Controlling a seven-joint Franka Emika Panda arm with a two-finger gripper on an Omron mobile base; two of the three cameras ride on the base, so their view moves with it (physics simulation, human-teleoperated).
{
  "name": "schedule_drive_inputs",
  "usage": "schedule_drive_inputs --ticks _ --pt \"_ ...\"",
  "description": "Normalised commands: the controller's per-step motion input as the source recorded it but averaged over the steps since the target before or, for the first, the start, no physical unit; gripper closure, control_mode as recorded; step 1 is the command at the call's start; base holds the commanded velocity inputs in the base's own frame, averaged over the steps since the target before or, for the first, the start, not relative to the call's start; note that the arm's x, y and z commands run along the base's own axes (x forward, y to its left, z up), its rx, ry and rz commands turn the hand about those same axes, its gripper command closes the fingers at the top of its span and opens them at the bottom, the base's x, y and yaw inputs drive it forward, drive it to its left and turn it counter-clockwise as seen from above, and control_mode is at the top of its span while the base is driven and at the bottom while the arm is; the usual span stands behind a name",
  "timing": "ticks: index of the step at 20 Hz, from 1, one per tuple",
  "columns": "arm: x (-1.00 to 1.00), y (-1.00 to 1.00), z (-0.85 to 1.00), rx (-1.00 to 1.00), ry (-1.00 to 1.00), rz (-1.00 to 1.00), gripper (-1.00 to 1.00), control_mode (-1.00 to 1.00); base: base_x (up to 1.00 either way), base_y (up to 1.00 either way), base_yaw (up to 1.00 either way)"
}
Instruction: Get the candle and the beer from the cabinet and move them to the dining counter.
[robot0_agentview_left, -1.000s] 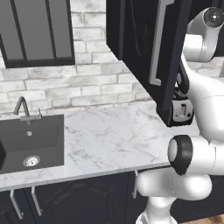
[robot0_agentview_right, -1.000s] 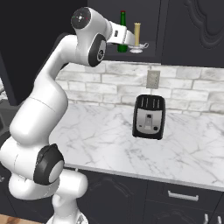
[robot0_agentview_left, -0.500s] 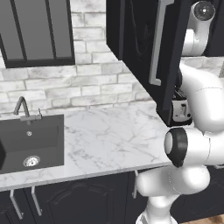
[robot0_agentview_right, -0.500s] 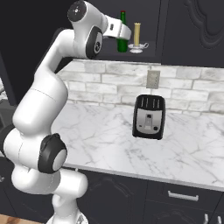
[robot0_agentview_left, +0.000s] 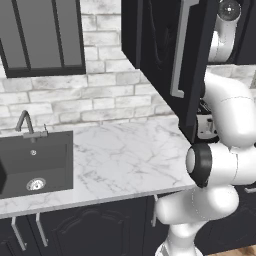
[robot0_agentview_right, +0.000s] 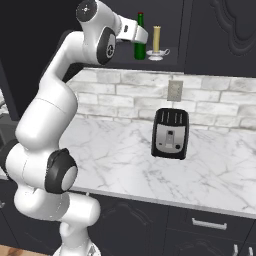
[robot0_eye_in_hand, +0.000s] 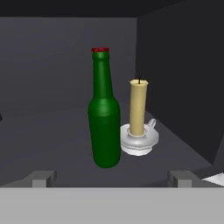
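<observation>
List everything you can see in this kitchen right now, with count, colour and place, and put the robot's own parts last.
beer: one, dark green with red cap, standing on the cabinet shelf left of the candle in the hand view
candle: one, pale yellow in a silvery holder, same shelf
cabinet: one, black, door open above the worktop
toaster: one, black, on the marble worktop
sink: one, black, set into the worktop
arm: one, white, raised to the shelf
gripper: one, jaws open, facing the bottle

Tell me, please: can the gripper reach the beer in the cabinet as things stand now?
Probably yes. The cabinet door is swung open, and the open gripper faces the beer with nothing between them. The candle stands close beside the bottle, so one finger may brush it.
</observation>
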Motion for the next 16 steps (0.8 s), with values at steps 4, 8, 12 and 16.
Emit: schedule_drive_inputs --ticks 4,8,12,16 --pt "0.04 0.0 0.0 0.0 0.0 0.0 -1.0 -1.0 0.0 0.0 0.0" --pt "0.08 0.0 0.0 0.0 -0.03 0.0 -1.0 -1.0 0.0 0.0 0.0" --pt "0.14 0.0 0.0 0.0 -0.13 0.0 -1.0 -1.0 0.0 0.0 0.0" --pt "0.22 0.0 0.0 0.0 -0.11 0.0 -1.0 -1.0 0.0 0.0 0.0"
